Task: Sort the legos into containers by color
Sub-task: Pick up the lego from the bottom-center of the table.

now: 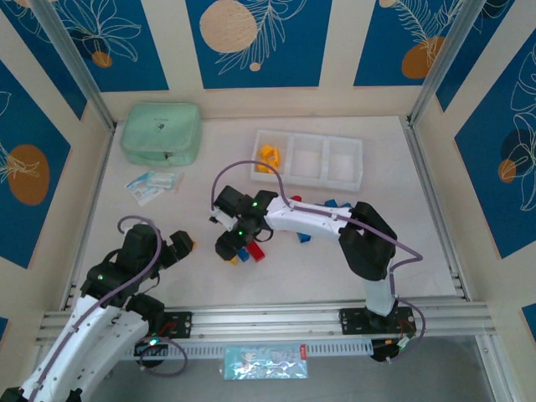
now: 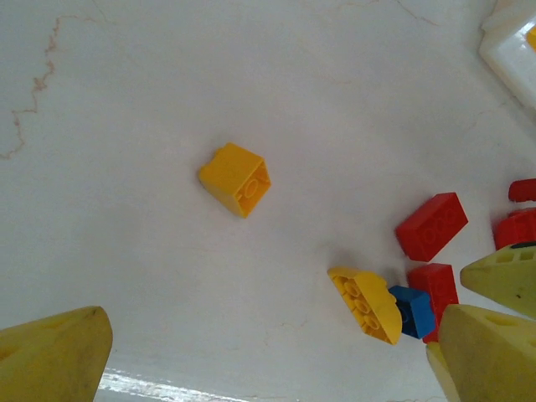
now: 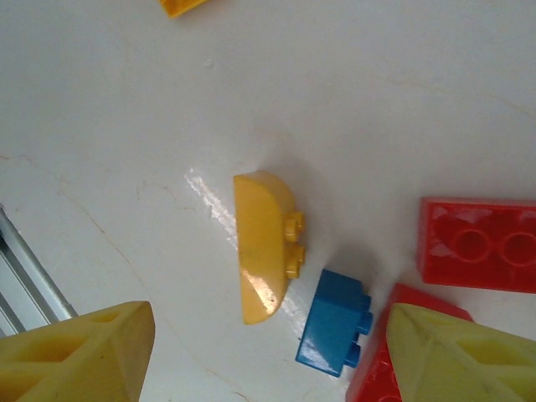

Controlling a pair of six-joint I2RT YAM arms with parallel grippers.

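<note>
My right gripper [image 3: 268,362] stands open low over the table. A curved yellow lego [image 3: 266,247] and a blue lego [image 3: 335,322] lie between its fingers, and its right finger [image 3: 461,356] overlaps a red lego [image 3: 375,373]. Another red lego [image 3: 477,244] lies further right. My left gripper [image 2: 268,364] is open with nothing in it. Ahead of it lie a yellow lego [image 2: 237,178], the curved yellow one [image 2: 366,303] and red legos [image 2: 431,226]. The white tray [image 1: 345,161] holds yellow legos [image 1: 268,157] in its left compartment.
A mint-green pouch [image 1: 161,132] sits at the back left, with small packets [image 1: 152,184] in front of it. More blue legos [image 1: 335,203] lie beside the right arm's forearm. A metal rail [image 1: 268,318] runs along the near edge.
</note>
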